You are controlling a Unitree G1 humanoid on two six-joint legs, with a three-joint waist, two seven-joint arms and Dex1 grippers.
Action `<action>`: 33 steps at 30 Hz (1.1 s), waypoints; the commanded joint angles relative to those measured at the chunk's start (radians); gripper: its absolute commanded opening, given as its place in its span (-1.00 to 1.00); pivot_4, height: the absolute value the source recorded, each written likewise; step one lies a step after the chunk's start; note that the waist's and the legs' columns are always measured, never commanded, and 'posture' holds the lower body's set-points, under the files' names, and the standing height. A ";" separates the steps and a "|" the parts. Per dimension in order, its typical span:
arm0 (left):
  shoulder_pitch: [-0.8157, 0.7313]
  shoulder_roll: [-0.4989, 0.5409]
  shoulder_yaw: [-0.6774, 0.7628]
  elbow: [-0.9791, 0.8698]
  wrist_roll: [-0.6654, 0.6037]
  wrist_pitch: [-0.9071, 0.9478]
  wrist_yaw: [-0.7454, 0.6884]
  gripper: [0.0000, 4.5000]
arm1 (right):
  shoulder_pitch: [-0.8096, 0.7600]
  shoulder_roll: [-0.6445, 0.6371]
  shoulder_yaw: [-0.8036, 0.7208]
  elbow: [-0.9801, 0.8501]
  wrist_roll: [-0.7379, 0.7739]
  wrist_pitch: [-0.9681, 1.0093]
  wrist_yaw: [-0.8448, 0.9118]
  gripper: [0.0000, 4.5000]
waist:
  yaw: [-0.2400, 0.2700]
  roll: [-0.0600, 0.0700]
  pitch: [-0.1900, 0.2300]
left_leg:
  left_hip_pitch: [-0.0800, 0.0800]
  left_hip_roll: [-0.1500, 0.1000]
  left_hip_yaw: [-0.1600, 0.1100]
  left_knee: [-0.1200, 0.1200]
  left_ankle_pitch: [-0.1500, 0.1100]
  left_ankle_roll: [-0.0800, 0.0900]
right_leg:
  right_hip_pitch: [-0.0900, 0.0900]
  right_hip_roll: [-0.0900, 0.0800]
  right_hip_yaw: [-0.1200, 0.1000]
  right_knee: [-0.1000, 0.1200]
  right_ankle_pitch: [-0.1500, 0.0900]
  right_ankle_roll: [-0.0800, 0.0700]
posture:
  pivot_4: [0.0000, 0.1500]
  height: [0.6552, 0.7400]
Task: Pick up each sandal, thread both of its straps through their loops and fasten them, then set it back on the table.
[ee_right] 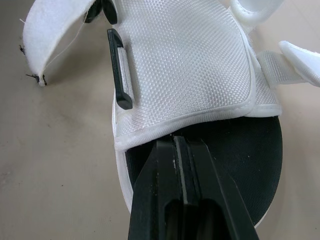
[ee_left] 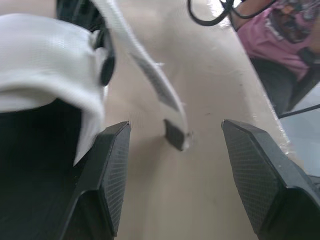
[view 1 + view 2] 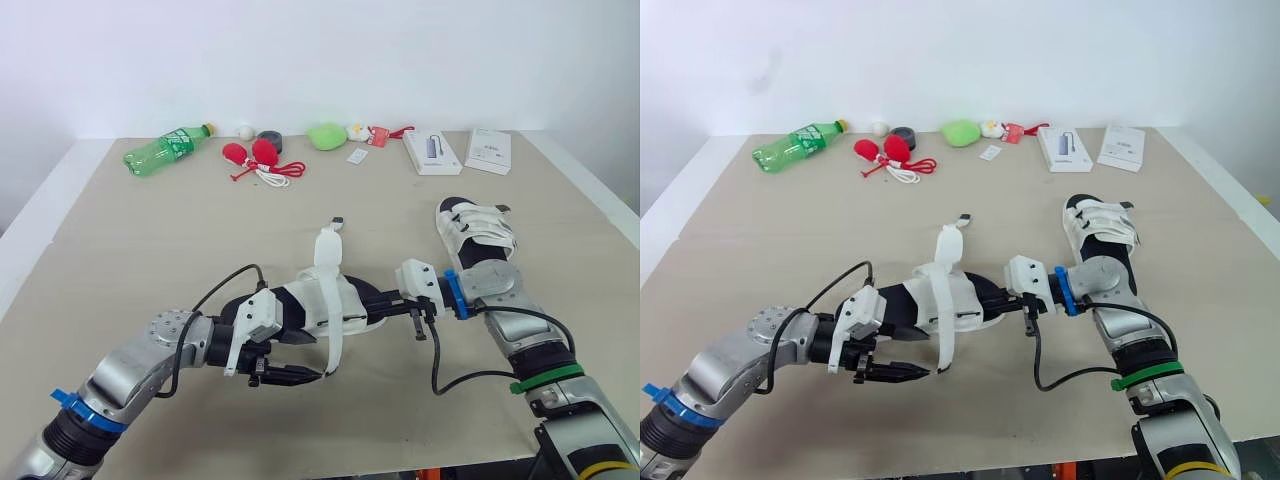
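- White mesh over a black footbed: the unfastened sandal (image 3: pixel 322 300) lies mid-table (image 3: pixel 150 250), long axis running left to right between both arms; toe end cannot be told.
- One loose strap (image 3: pixel 329 247) stands up, tip pointing away from the robot.
- Right gripper (image 1: pixel 176 145), fingers pressed together, tips at the footbed's right end.
- Left gripper (image 2: pixel 175 125), fingers spread, beside the left end.
- Second sandal (image 3: pixel 478 232) lies at far right.

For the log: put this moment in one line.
near sandal: straps loose | right gripper: shut on sole | left gripper: open by hanging strap | far sandal: on table
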State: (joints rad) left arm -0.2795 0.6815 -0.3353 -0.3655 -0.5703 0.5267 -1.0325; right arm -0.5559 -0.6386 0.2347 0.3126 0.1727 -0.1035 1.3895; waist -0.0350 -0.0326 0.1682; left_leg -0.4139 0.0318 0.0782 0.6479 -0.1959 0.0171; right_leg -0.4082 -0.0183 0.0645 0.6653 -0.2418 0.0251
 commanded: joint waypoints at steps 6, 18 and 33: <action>-0.095 -0.058 0.013 0.110 0.088 -0.076 -0.052 0.32 | 0.002 -0.013 0.007 -0.001 -0.030 0.008 -0.008 -1.00 | 0.000 0.000 0.000 | 0.000 0.000 0.000 0.000 0.000 0.000 | 0.000 0.000 0.000 0.000 0.000 0.000 | 1.00 1.00; -0.097 -0.095 0.003 0.036 -0.031 0.136 -0.089 0.32 | 0.018 -0.032 -0.002 -0.019 -0.029 0.015 -0.015 -1.00 | 0.000 0.000 0.000 | -0.001 -0.001 -0.001 -0.001 0.000 0.000 | 0.000 -0.002 -0.001 -0.001 -0.001 0.001 | 1.00 1.00; -0.138 -0.148 -0.048 0.159 0.119 0.140 -0.027 -0.99 | 0.022 -0.037 -0.003 -0.026 -0.027 0.019 -0.025 -1.00 | 0.002 -0.001 0.000 | -0.001 -0.002 -0.002 -0.001 0.000 0.000 | 0.000 -0.002 -0.002 -0.001 -0.001 0.002 | 1.00 1.00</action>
State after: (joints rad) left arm -0.4053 0.5306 -0.3883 -0.2023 -0.4557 0.6631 -1.0529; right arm -0.5475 -0.6552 0.2354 0.2877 0.1715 -0.0919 1.3713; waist -0.0326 -0.0332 0.1686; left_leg -0.4153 0.0300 0.0767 0.6472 -0.1958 0.0173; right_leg -0.4085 -0.0199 0.0629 0.6644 -0.2426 0.0267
